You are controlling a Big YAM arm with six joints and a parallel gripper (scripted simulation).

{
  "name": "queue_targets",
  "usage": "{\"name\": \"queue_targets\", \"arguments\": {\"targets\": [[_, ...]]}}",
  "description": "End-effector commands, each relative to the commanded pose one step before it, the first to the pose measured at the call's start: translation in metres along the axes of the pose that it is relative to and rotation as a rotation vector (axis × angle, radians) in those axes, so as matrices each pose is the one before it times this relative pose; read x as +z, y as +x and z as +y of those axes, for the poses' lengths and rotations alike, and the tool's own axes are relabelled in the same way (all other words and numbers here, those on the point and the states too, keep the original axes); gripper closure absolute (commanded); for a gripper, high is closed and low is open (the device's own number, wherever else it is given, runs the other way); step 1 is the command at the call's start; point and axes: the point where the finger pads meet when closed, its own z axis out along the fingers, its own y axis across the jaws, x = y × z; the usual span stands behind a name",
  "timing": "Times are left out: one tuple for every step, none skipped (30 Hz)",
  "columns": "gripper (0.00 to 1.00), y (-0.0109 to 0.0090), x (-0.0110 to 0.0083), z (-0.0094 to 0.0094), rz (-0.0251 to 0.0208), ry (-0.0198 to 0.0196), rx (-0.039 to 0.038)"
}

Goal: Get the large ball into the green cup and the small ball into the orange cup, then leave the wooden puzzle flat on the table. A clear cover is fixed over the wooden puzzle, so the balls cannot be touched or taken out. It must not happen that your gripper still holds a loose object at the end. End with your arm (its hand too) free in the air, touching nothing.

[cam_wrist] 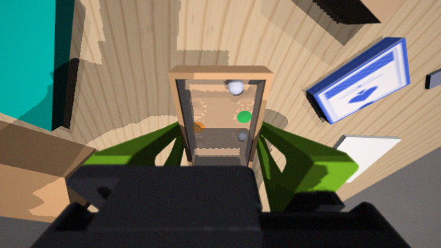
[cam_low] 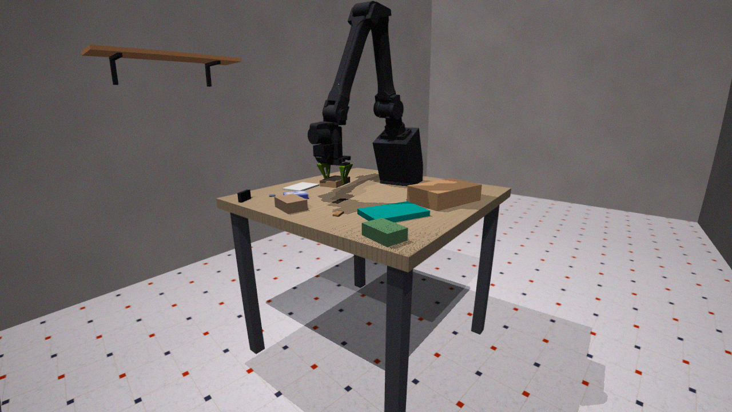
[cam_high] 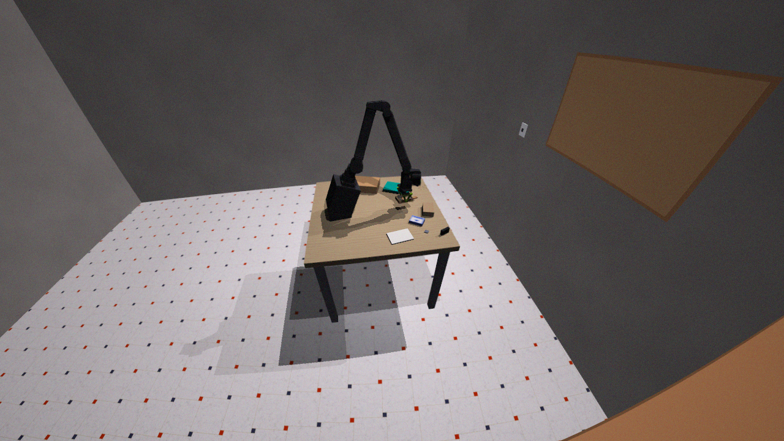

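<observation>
In the wrist view my gripper with green fingers is shut on the two long sides of the wooden puzzle, a small framed tray under a clear cover. It is held above the table, tilted with its far end down. The large white ball rests against the far wall. The small grey ball sits near the right wall, just on the near side of the green cup. The orange cup is by the left wall. From the exterior view the gripper and puzzle hang just over the tabletop.
On the table stand a teal slab, a green block, a cardboard box, a small brown box, a blue-and-white card, a white sheet, a small black block and the arm's base.
</observation>
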Motion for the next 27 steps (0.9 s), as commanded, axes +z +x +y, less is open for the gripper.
{"name": "queue_targets", "arguments": {"targets": [[0.31,-0.01614,-0.01324,-0.01158,-0.05244,0.02075,0.00664],[0.31,0.00000,0.00000,0.00000,0.00000,0.00000,0.00000],[0.31,0.00000,0.00000,0.00000,0.00000,0.00000,0.00000],[0.31,0.00000,0.00000,0.00000,-0.00001,0.00000,0.00000],[0.31,0.00025,0.00014,0.00003,-0.00071,0.00052,0.00028],[0.31,0.00000,0.00000,0.00000,0.00000,0.00000,0.00000],[0.31,0.00000,0.00000,0.00000,0.00001,0.00000,0.00000],[0.31,-0.00513,-0.00135,-0.00133,0.00249,-0.02016,-0.00609],[0.31,0.00483,0.00574,0.00051,0.01709,-0.02247,0.00206],[0.31,0.00375,0.00448,0.00028,0.01320,-0.02117,0.00190],[0.31,0.00005,0.00004,-0.00029,-0.00002,-0.01659,-0.00007],[0.31,0.00006,0.00005,-0.00028,0.00000,-0.01642,-0.00006],[0.31,0.00006,0.00005,-0.00028,-0.00001,-0.01635,-0.00006],[0.31,0.00007,0.00005,-0.00028,-0.00002,-0.01635,-0.00005],[0.31,0.00008,0.00005,-0.00027,-0.00003,-0.01640,-0.00005],[0.31,0.00008,0.00005,-0.00027,-0.00004,-0.01648,-0.00004],[0.31,0.00009,0.00005,-0.00027,-0.00003,-0.01656,-0.00004],[0.31,0.00009,0.00006,-0.00027,-0.00001,-0.01664,-0.00003],[0.31,0.00000,0.00000,0.00000,0.00000,0.00000,0.00000],[0.31,0.00000,0.00000,0.00000,0.00000,0.00000,0.00000],[0.31,0.00302,-0.00635,0.00323,-0.04205,0.00714,-0.01023],[0.31,0.00021,0.00003,-0.00007,-0.01674,-0.00385,-0.00167],[0.31,0.00021,0.00003,-0.00007,-0.01659,-0.00412,-0.00166],[0.31,0.00021,0.00002,-0.00007,-0.01643,-0.00428,-0.00164],[0.31,0.00021,0.00002,-0.00007,-0.01632,-0.00437,-0.00163],[0.31,0.00022,0.00002,-0.00007,-0.01627,-0.00440,-0.00162],[0.31,0.00022,0.00002,-0.00007,-0.01628,-0.00441,-0.00163]]}}
